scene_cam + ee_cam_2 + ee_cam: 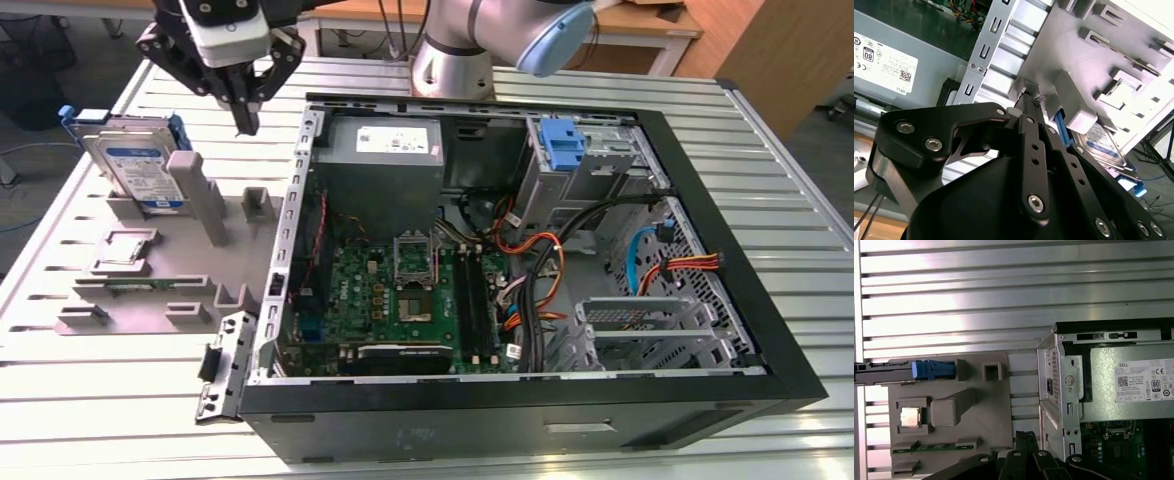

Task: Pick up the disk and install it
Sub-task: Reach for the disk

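Claw (pixel 246 126), fingers pressed together, hangs above the bench (pixel 80 400) between the open computer case (pixel 534 420) and the disk (pixel 134 165). The disk stands on edge in the grey fixture (pixel 174 265) near the bench's far corner, at the exterior view's left.

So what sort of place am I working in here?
Probably a lab or workshop bench for computer assembly: a slatted aluminium table, an open desktop case, and a grey fixture holding parts such as the disk.

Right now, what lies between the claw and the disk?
In the first wrist view, a stretch of the grey holder plate with its raised block lies between the claw and the disk, which stands on edge in that holder.
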You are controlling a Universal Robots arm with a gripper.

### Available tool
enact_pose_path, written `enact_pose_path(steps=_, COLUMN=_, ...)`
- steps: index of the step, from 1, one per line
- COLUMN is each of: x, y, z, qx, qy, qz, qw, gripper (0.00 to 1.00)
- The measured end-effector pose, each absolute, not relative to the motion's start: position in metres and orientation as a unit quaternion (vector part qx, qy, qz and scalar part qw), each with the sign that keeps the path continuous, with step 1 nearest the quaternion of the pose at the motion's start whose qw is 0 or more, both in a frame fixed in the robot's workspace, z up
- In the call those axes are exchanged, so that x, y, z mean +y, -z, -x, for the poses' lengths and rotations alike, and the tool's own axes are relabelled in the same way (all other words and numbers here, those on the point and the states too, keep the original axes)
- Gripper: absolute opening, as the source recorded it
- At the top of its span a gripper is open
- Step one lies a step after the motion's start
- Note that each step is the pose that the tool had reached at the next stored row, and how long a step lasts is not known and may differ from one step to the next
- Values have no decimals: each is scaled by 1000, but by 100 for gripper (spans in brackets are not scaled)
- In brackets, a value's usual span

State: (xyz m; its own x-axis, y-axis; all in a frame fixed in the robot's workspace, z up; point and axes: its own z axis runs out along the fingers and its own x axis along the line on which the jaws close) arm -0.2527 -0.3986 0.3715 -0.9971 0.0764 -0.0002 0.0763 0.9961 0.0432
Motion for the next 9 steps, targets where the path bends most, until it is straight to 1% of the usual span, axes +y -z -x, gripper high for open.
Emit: enact_pose_path(steps=9, x=-398, y=-371, z=255, qx=999, qy=-22, qz=-38, qw=1, gripper=10)
